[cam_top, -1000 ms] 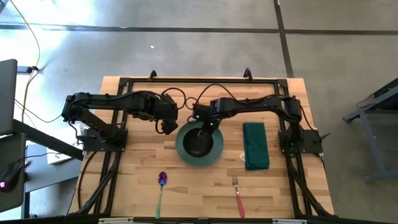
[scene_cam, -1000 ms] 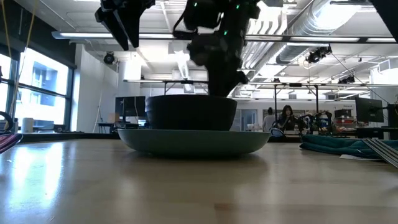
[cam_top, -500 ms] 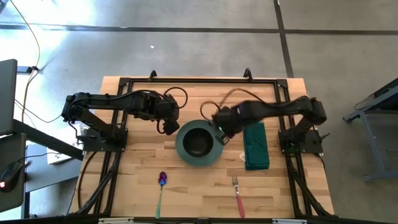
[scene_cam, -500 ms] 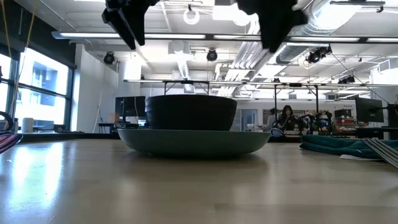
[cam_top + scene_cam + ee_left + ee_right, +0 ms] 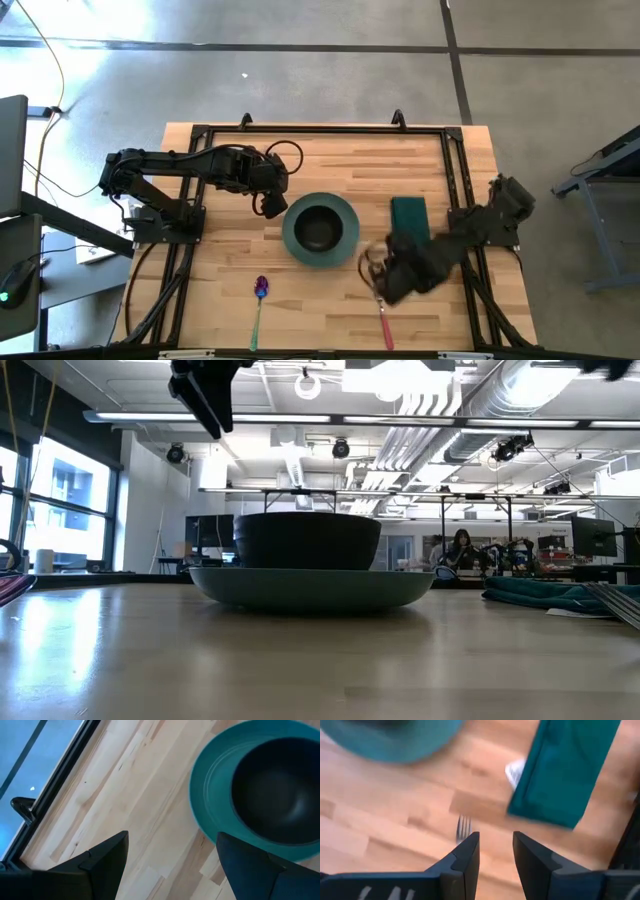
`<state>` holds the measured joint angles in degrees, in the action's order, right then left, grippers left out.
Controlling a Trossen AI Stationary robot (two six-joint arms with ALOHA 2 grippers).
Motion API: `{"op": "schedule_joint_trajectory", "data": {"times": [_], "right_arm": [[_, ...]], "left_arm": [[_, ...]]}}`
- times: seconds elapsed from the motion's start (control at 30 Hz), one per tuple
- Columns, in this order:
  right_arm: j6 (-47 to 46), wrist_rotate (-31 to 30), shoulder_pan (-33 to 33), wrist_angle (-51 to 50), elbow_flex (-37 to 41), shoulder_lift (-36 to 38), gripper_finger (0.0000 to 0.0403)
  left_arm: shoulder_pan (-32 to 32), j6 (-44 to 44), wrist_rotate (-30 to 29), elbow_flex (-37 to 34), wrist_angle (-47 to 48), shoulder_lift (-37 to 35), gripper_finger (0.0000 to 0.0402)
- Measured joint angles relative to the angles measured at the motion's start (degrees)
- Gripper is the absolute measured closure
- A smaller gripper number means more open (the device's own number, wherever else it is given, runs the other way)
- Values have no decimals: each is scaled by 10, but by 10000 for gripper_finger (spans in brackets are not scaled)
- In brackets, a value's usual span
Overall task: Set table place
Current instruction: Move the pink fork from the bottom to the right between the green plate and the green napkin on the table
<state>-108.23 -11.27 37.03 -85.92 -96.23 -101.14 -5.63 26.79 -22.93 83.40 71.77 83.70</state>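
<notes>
The table point(image 5: 330, 165), a light butcher-block top inside a black rail frame, fills the middle of the high view and carries the whole place setting: a dark bowl point(image 5: 319, 225) sits inside a teal plate point(image 5: 343, 212) near the centre, a folded green napkin point(image 5: 408, 212) lies just to the plate's right, a spoon point(image 5: 259, 300) with a purple bowl lies near the front edge to the left, and a fork point(image 5: 380, 303) with a red handle lies near the front edge to the right. The right gripper point(image 5: 495, 847) hangs well above the table between the napkin and the fork, its jaws slightly parted with nothing between them; its wrist view shows the fork's tines just ahead of the fingertips and the napkin's near corner beside them. The left gripper point(image 5: 172, 850) hovers just beside the plate's left rim, jaws spread wide and empty, apparently waiting. The step in hand looks like the approach to the fork, with the bowl and plate already in place. The next move likely calls for lowering the right gripper onto the fork's thin handle, closing squarely on it close to the wood, and carrying it to the plate's side without catching the napkin. The spoon appears still to be placed
</notes>
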Motion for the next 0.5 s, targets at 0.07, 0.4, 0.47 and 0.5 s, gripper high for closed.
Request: {"op": "schedule_joint_trajectory", "data": {"times": [0.07, 0.4, 0.47, 0.5], "right_arm": [[-37, 9, 27, 26, 0, -23, 293], [-118, 67, 81, 197, 0, -127, 293], [-118, 100, 82, 202, 0, -144, 293], [-116, 112, 83, 207, 0, -152, 293]], "left_arm": [[0, -2, 0, 0, -4, 0, 115], [0, -2, 23, 0, -17, 0, 114], [0, -5, 23, 0, -17, 0, 115], [0, -7, 23, 0, -17, 0, 115]]}}
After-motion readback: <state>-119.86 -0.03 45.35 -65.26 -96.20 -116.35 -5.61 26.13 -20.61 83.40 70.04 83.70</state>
